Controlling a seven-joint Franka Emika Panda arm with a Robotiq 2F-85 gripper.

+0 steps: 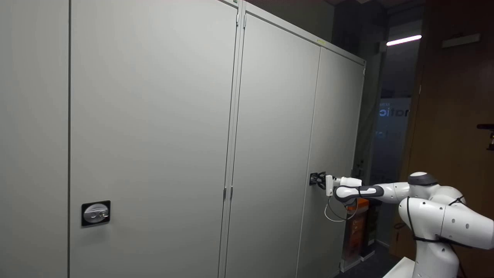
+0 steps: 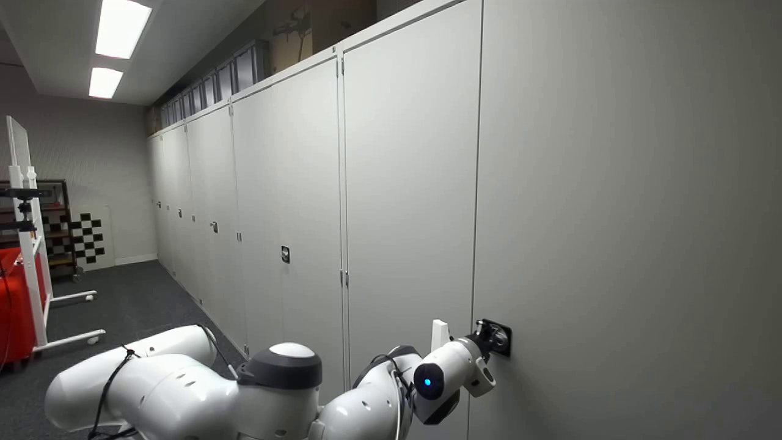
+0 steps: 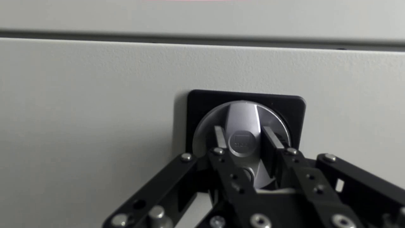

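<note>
- Where the gripper (image 3: 243,139) meets the knob (image 3: 243,122), one finger (image 3: 220,136) stands along each side of the raised bar (image 3: 242,110).
- Jaws: part-way apart, drawn in on the knob, its bar filling the gap between them.
- Knob: silver, round, badge (image 3: 242,142) in the middle of its bar; lower portion partly hidden by the gripper in the wrist view.
- Plate (image 3: 197,101): black, rounded corners, surrounding the knob.
- Door (image 3: 95,110): pale grey, bearing plate and knob just beside the seam (image 3: 202,41).
- Arm (image 2: 278,397): white, dark-capped joint, reaching to the door in both exterior views.
- Cabinets (image 2: 409,153): grey, in a long row.
- Another knob (image 1: 95,213): similar pattern, different cabinet, well apart from the gripper.
- Boxes (image 2: 244,67): grey, lined up on top of the cabinets.
- Frame (image 2: 29,269): white, on castors, overlapping a red item (image 2: 15,318).
- Checked board (image 2: 88,238): black and white, far end of the room.
- Bin (image 1: 355,239): orange-topped, past the cabinets' end in an exterior view.
- Lights (image 2: 122,27): two, lit, overhead.
</note>
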